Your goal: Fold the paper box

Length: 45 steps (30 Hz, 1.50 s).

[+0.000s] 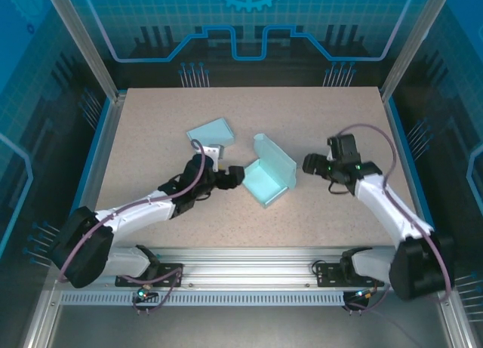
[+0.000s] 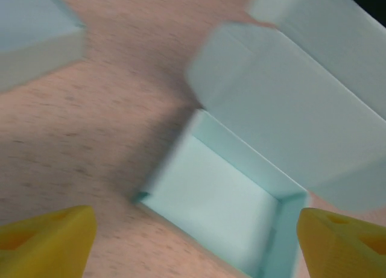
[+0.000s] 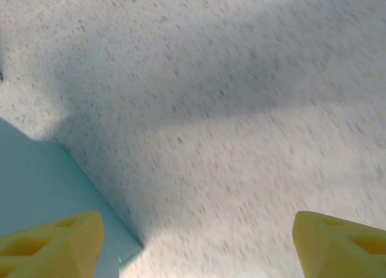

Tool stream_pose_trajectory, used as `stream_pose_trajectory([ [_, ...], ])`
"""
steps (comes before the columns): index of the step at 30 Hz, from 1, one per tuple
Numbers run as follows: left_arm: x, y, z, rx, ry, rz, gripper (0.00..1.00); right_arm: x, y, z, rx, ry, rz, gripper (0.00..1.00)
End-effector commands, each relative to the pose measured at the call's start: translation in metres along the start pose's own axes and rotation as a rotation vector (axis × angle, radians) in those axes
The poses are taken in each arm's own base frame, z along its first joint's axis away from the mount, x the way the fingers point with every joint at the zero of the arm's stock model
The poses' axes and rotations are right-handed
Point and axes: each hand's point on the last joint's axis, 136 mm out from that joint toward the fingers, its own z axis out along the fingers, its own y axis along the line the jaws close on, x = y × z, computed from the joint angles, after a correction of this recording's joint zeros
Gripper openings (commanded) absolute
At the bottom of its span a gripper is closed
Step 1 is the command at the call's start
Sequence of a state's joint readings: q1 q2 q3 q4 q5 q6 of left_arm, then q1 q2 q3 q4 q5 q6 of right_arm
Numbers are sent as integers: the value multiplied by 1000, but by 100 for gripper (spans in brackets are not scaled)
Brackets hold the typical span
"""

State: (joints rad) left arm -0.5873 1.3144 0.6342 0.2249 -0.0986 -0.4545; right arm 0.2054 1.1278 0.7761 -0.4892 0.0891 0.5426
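Between the yellow fingertips (image 2: 51, 239) of my left pincer (image 2: 193, 245) I see a big gap and nothing held, so that pincer is wide open. It hangs just over the near edge of the pale blue-green paper box (image 2: 220, 199), which sits open side up, with low walls around a flat floor. One big flap (image 2: 301, 103) of the box sticks up on the far side and is not folded down yet. My right pincer (image 3: 196, 245) is wide open too, with nothing in it. Under it I see the speckled beige table (image 3: 241, 109) and one corner of the box at the left. From the top camera the box lies in the middle of the table, with the left pincer right at its left side and the right pincer just off its right side. I cannot tell if the left one really touches the paper. A second pale blue-green paper piece (image 1: 210, 130) lies behind the left arm, apart from the box. I think the box is about half folded: the tray is made but the flap is loose. Next I think one pincer must go to the big flap and push it over, while the other holds the tray down. Paper is light, so a hard push could shove the whole box away.
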Motion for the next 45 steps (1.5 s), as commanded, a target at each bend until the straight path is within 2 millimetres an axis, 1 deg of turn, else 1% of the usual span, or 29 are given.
stream_pose_trajectory([
  [1, 3, 1, 13, 37, 72, 15, 88, 42, -12, -17, 9, 24, 77, 85],
  [4, 0, -2, 33, 96, 109, 3, 85, 63, 4, -31, -111, -4, 109, 85],
  [8, -3, -18, 58, 228, 142, 12, 83, 91, 33, -38, -267, -2, 90, 86],
  [10, 0, -25, 70, 268, 169, 21, 83, 100, 44, -36, -301, 9, 71, 87],
  [12, 6, -22, 83, 268, 189, 25, 83, 106, 55, -30, -317, 4, 57, 89],
  [14, 12, -19, 94, 261, 219, 33, 83, 109, 60, -23, -315, 2, 50, 90],
  [16, 20, -19, 100, 273, 254, 20, 83, 111, 65, -15, -314, 7, 49, 90],
  [17, 23, -22, 101, 295, 268, 8, 83, 112, 69, -12, -326, 9, 49, 89],
  [20, 33, -31, 98, 351, 292, -27, 83, 113, 77, 0, -333, 21, 41, 86],
  [22, 39, -32, 94, 355, 298, -47, 83, 112, 81, 9, -323, 24, 29, 84],
  [28, 57, -42, 81, 410, 316, -123, 83, 103, 101, 35, -322, 50, -23, 82],
  [32, 64, -50, 68, 450, 301, -180, 83, 93, 114, 50, -329, 73, -58, 80],
  [37, 73, -53, 47, 468, 253, -239, 83, 78, 126, 59, -349, 89, -94, 80],
  [39, 80, -45, 41, 426, 231, -264, 84, 75, 125, 61, -330, 104, -99, 80],
  [41, 83, -34, 35, 380, 204, -291, 85, 76, 119, 60, -293, 119, -98, 80],
  [42, 84, -26, 32, 351, 187, -302, 86, 78, 113, 60, -267, 124, -97, 80],
  [45, 81, -13, 23, 284, 154, -296, 86, 83, 94, 55, -195, 131, -89, 81],
])
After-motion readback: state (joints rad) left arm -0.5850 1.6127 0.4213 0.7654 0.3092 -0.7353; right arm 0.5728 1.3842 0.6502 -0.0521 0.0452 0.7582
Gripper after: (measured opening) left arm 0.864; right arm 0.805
